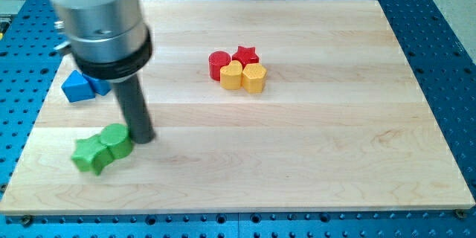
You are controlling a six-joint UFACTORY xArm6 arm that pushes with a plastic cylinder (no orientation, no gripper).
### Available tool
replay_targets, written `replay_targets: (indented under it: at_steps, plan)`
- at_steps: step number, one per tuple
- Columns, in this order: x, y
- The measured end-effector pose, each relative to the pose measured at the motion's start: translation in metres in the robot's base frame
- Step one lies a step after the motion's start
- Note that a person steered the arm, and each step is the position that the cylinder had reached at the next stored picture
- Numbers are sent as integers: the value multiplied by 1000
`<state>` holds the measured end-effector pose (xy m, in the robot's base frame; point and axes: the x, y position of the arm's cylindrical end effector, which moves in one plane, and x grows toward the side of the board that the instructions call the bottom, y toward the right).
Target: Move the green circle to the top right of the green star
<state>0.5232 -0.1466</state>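
Tip: my tip point(144, 138), the lower end of the straight dark rod, is resting on the wooden tabletop point(335, 156) near its bottom-left corner; it has no jaws to open or close and is holding nothing, only pressing sideways against things.
Tip and target: my tip is sitting just beside the right flank of the green circle block point(116, 140), touching it or very nearly; I cannot tell which.
Green star block point(91, 155): it is lying closest to the bottom edge, with the green circle touching its upper-right side.
Why so placed: the circle is already lying up and to the right of the star, so I judge the task as being nearly or fully done, with my tip standing where a last nudge would end.
Blue blocks point(80, 86): two are sitting near the left edge, partly hidden behind the rod's housing.
Far cluster: a red cylinder point(218, 65), red star point(246, 55), yellow heart-like block point(232, 76) and yellow hexagon point(254, 77) are huddling together toward the top edge, well apart from the work.
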Motion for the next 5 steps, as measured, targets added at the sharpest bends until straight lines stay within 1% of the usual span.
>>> replay_targets:
  at_steps: [2, 3, 4, 5]
  plan:
    - [31, -19]
    - [75, -7]
    - [92, -19]
    - [91, -47]
